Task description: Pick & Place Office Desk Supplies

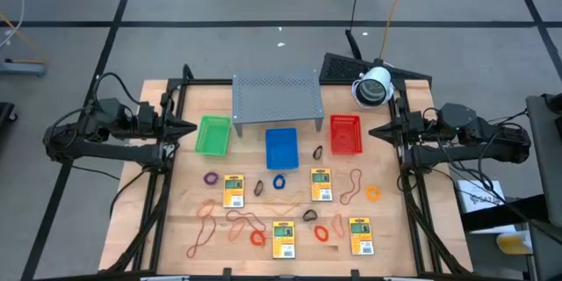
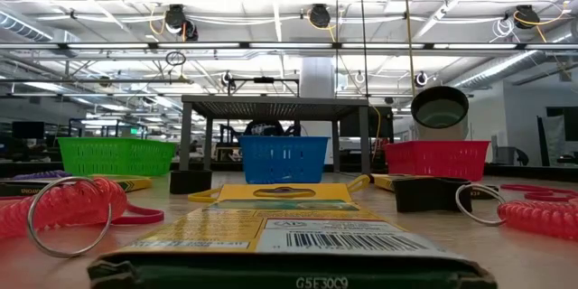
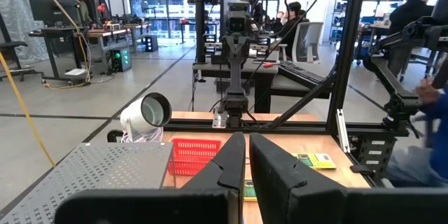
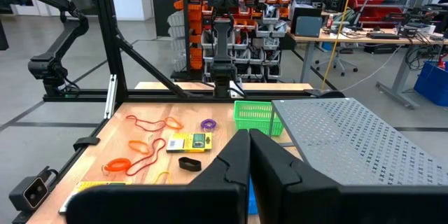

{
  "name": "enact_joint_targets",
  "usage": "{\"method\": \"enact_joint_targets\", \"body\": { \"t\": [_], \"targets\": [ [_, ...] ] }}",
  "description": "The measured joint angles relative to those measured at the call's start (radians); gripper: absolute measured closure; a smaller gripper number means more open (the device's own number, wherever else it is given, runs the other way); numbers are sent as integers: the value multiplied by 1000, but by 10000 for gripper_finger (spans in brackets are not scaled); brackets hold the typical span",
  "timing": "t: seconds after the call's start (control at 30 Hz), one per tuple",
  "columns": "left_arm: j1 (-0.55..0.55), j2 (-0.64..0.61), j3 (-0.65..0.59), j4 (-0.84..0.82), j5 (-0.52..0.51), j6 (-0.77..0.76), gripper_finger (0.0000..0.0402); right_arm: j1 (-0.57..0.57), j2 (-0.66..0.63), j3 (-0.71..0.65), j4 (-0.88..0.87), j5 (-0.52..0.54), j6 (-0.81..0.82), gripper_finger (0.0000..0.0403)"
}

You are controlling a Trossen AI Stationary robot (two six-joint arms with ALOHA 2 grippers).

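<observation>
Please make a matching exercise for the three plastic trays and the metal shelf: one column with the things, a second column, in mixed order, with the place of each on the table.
Things:
1. green tray
2. blue tray
3. red tray
4. grey perforated shelf

Places (high view):
A. nearest the right arm
B. at the table's far edge, behind the trays
C. nearest the left arm
D. middle of the row, just in front of the shelf

Pairs: 1-C, 2-D, 3-A, 4-B

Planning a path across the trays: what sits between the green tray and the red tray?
The blue tray sits between the green tray and red tray, shown in the high view.
</observation>
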Motion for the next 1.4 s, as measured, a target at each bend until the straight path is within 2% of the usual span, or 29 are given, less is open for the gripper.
{"method": "enact_joint_targets", "body": {
  "t": [0.9, 1.13, 1.4],
  "targets": [
    [0, 0, 0, 4, 0, -1, 369, 0, 0, 0, 0, 0, 0, 403],
    [0, 8, 0, 65, -19, -150, 369, 0, 8, 0, 25, 0, 0, 403],
    [-1, 70, 0, 102, -18, -200, 369, 0, 34, -8, 29, -1, -100, 403]
  ]
}}
